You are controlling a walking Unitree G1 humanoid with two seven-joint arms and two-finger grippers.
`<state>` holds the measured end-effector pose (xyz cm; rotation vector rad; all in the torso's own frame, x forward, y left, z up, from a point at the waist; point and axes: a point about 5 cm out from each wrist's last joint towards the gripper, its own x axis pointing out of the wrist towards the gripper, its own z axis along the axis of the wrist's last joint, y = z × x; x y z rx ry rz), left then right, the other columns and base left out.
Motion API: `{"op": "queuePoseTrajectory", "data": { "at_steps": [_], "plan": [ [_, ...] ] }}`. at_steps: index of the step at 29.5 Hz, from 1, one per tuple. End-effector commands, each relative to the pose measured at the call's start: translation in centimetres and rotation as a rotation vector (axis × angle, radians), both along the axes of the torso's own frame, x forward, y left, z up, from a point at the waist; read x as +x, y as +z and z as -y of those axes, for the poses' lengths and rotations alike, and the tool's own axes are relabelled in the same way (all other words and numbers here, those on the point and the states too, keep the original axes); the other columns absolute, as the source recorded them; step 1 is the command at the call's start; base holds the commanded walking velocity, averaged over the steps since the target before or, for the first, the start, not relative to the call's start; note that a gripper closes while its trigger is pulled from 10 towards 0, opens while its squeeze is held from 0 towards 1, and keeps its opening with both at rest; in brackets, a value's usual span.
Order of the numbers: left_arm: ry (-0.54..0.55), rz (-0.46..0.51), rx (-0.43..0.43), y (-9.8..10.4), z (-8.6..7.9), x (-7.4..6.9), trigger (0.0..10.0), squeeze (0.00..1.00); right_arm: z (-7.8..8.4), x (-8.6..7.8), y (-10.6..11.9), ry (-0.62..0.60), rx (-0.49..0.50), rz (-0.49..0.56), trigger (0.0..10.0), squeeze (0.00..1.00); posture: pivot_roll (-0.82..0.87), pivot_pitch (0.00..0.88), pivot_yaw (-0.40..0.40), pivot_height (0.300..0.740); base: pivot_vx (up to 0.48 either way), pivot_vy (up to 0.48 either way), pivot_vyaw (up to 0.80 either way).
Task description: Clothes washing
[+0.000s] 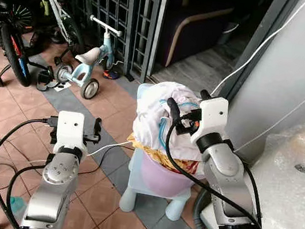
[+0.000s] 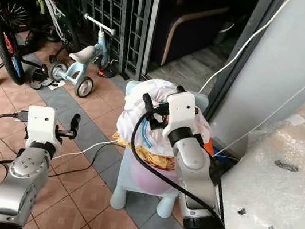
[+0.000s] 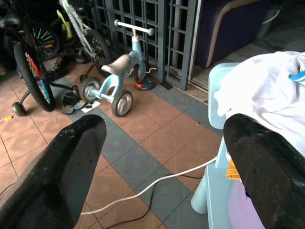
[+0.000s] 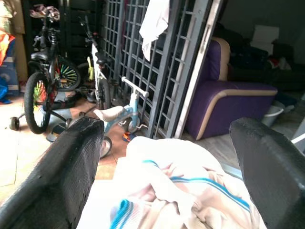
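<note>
On the left, over the terracotta tiled floor (image 1: pixel 1 119), the left gripper (image 1: pixel 97 129) hangs with its two black fingers spread wide and nothing between them, well apart from the laundry. Behind it stands a pale blue child's balance trike (image 1: pixel 88 63) beside a black grille gate (image 1: pixel 112 3). In the middle, a round lilac plastic basin (image 1: pixel 160 177) sits on a pale blue plastic stool (image 1: pixel 153 199). It is heaped above its rim with clothes: a crumpled white garment with blue stripes (image 1: pixel 158 112) on top (yellow patterned cloth (image 1: pixel 150 149) peeks out underneath). The right gripper (image 1: pixel 185 111) hovers just over the heap, fingers wide apart, holding nothing. Crinkled clear bubble wrap (image 1: pixel 295 183) lies at right.
</note>
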<state>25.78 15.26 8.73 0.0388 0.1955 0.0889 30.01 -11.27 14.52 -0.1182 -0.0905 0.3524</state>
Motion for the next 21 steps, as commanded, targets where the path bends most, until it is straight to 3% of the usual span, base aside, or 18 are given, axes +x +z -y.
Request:
{"op": "queuePoseTrajectory", "data": {
  "at_steps": [1, 16, 21],
  "plan": [
    [-0.023, 0.026, -0.004, 0.6, 0.4, 0.3, 10.0, 0.00, 0.4, 0.2, 0.0, -0.026, -0.006, -0.008, 10.0, 0.00, 0.01, 0.000, -0.014, 0.740, 0.461, 0.000, 0.00],
    [-0.029, 0.007, -0.004, 0.3, 0.4, 0.2, 10.0, 0.00, 0.3, 0.7, -1.0, -0.052, -0.057, -0.071, 10.0, 0.00, 0.01, 0.000, -0.014, 0.740, 0.478, 0.000, 0.00],
    [-0.024, -0.004, 0.003, 0.1, 0.4, 0.1, 10.0, 0.00, 0.2, 0.4, -3.3, -0.016, -0.137, -0.209, 10.0, 0.00, 0.01, 0.000, -0.016, 0.740, 0.096, 0.000, 0.00]
  ]
}}
